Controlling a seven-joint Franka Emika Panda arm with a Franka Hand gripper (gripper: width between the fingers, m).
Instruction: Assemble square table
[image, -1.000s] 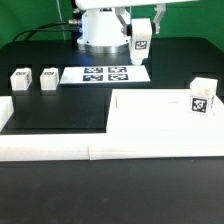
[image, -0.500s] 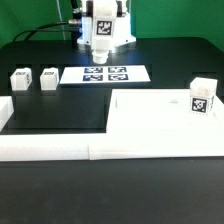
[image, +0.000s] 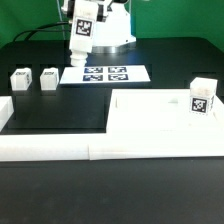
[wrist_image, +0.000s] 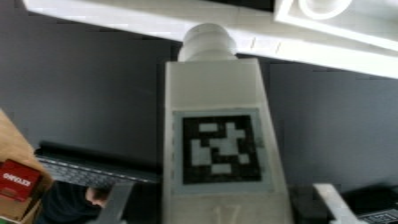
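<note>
My gripper (image: 92, 10) is up at the back, in front of the white robot base (image: 112, 38), shut on a white tagged table leg (image: 82, 32) that hangs tilted above the table. In the wrist view the leg (wrist_image: 214, 130) fills the middle, between my fingers (wrist_image: 111, 196); the gripper (wrist_image: 222, 208) holds its near end. The thick white square tabletop (image: 150, 125) lies at the front on the exterior view's right. One leg (image: 200, 97) stands on its far right corner. Two more legs (image: 21, 79) (image: 48, 78) lie at the left.
The marker board (image: 105, 74) lies flat just below the held leg. A low white border wall (image: 50, 148) runs along the front and left, around a black mat (image: 55, 112). Cables trail behind the base.
The gripper with the leg has swung from the exterior view's right of the base across to its left. The leg has tilted. Nothing else has moved.
</note>
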